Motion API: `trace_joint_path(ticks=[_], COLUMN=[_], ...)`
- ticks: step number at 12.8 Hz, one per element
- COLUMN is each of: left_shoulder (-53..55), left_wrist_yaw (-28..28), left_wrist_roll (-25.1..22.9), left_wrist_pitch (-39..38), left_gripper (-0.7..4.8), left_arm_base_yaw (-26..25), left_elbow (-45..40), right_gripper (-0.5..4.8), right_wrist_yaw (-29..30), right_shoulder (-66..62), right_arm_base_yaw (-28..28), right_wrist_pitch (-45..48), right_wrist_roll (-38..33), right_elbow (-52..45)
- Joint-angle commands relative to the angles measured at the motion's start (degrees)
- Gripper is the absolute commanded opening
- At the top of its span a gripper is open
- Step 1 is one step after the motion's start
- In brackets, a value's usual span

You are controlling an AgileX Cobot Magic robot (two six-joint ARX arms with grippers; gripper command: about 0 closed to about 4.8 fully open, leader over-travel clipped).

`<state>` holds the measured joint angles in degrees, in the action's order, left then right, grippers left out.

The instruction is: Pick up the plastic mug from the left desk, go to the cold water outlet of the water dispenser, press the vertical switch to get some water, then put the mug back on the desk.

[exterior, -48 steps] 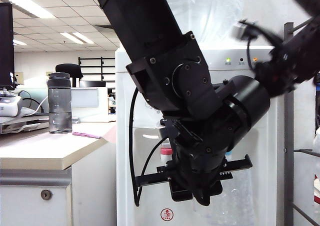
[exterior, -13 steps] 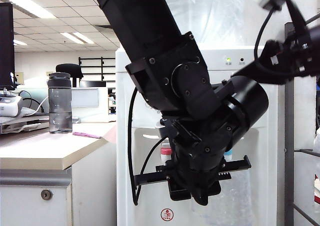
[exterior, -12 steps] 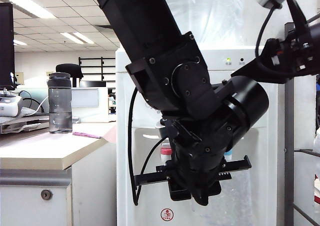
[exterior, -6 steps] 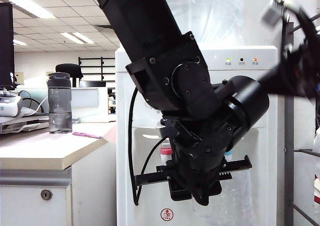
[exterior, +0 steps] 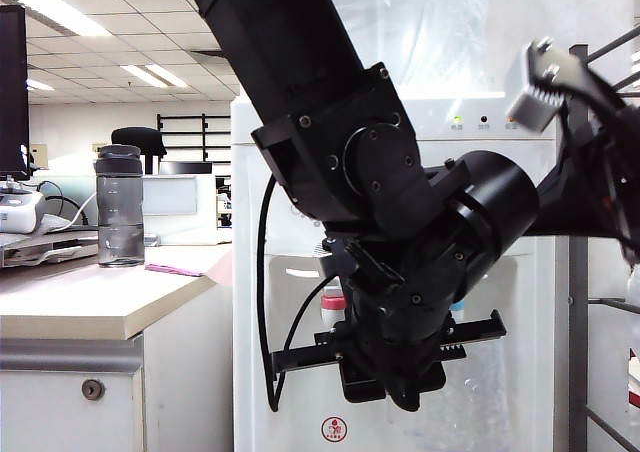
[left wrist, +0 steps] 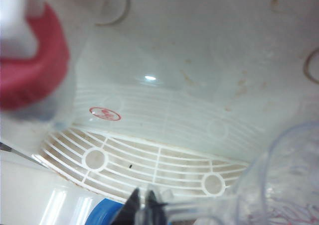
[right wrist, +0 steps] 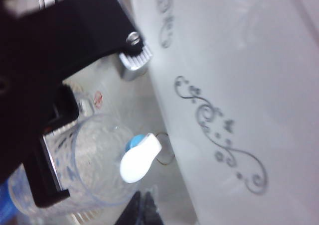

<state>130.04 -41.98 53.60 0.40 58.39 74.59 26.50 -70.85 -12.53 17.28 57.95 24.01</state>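
Item: plastic mug (right wrist: 94,165), clamped by its handle in the closed left gripper (left wrist: 144,207), was inside the water dispenser (exterior: 520,272) recess, its mouth under the cold water outlet (right wrist: 133,144) and the vertical switch (right wrist: 139,158). Right gripper (right wrist: 142,205), raised beside the dispenser's front, had its fingertips closed together, empty. The surface of the left desk (exterior: 90,307) held a grey bottle (exterior: 120,207).

Left gripper (left wrist: 142,205) hangs low, jaws pinched together; right gripper (right wrist: 142,205), raised high, jaws seemingly closed.
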Motion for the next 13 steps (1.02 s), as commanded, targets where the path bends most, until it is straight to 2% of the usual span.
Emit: trace_joint_path(ticks=[1,6,8,13], left_shoulder=[-0.44,-0.44,-0.44,-0.44], left_wrist_yaw=[-0.20,0.94,1.16,1.33], left_wrist_roll=[-0.26,-0.26,-0.26,-0.24], left_wrist_pitch=[1.18,1.88,1.88,2.03], left_gripper=[-0.06,-0.06,-0.06,-0.06], left_arm_base_yaw=[0.13,0.15,0.15,0.15], left_elbow=[0.31,0.31,0.31,0.33], right_gripper=[-0.01,-0.01,-0.01,-0.01], right_wrist_yaw=[-2.32,1.27,3.26,2.93], right_shoulder=[-2.05,-8.39,-10.67,-14.75], right_arm_base_yaw=[-1.11,-1.14,-1.11,-1.09], right_wrist_pitch=[2.62,8.92,11.23,19.45], right_wrist_roll=[3.61,1.55,-1.62,-8.96], right_elbow=[0.24,0.26,0.26,0.28])
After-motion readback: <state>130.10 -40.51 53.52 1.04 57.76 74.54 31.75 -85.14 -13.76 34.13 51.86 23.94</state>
